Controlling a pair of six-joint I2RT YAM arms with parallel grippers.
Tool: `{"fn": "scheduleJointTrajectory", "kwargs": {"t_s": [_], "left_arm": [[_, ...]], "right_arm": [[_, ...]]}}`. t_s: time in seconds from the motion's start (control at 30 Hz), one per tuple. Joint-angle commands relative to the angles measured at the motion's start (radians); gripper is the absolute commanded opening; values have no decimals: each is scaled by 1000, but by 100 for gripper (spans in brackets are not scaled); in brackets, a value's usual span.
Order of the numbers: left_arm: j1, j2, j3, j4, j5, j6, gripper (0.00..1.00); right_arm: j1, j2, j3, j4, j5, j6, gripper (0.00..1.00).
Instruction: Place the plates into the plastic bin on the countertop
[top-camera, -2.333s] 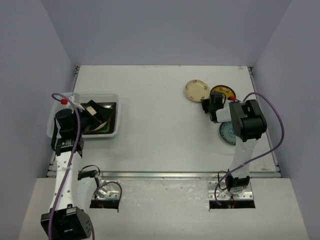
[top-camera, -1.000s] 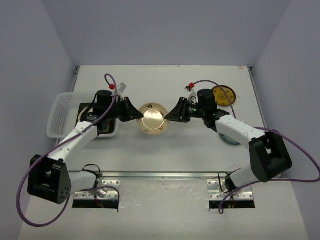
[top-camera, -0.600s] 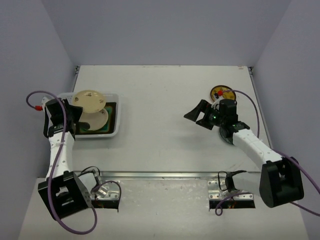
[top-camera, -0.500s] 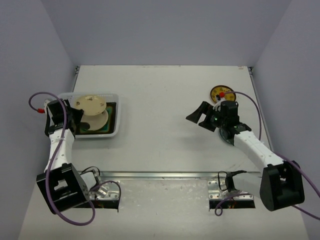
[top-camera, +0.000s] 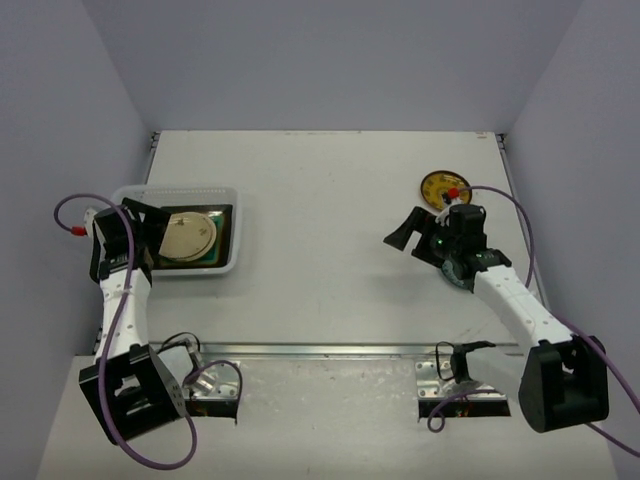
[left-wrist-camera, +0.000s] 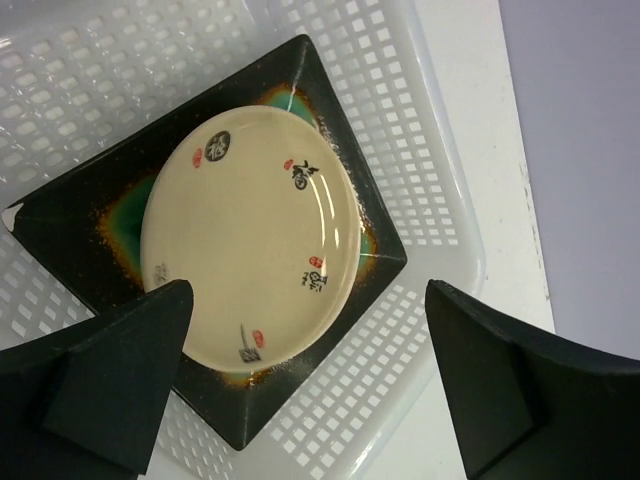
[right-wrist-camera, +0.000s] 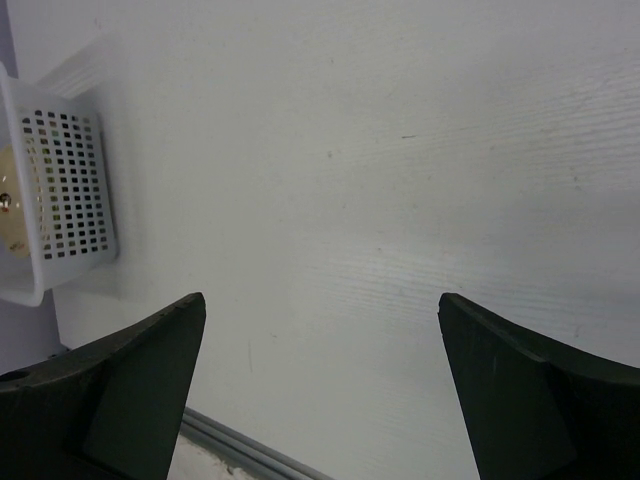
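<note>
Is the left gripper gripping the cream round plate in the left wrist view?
No, its fingers stand apart, and the cream round plate lies on the dark-rimmed teal square plate inside the white mesh plastic bin.

A broad open stretch of tabletop (top-camera: 320, 240) lies between the plastic bin (top-camera: 237, 235) and the right end effector (top-camera: 405, 238), whose spread fingers hang over bare surface. Under the wide-spread left end effector (left-wrist-camera: 308, 290), the bin's mesh walls ring the space. A cream plate (left-wrist-camera: 250, 235) on a teal square plate (left-wrist-camera: 70, 215) covers most of the floor. Near the right arm lie a brown-yellow plate (top-camera: 441, 187) and a dark teal plate (top-camera: 453, 273), which the arm partly hides.
</note>
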Motion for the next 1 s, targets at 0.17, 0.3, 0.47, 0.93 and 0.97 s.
{"fn": "scheduleJointTrajectory", "kwargs": {"t_s": [0.17, 0.3, 0.47, 0.93, 0.97], "left_arm": [[5, -47, 37, -8, 245, 214, 100], [-75, -95, 37, -15, 341, 284, 100], [-353, -157, 45, -22, 238, 335, 100], [-489, -182, 25, -59, 261, 397, 100], [-490, -182, 24, -59, 264, 397, 100]], "right_arm": [[-200, 105, 109, -31, 15, 20, 99], [-276, 189, 184, -38, 152, 70, 99], [-347, 326, 249, -2, 364, 201, 99], [-417, 695, 427, 190, 408, 253, 91], [-419, 711, 442, 180, 408, 258, 90]]}}
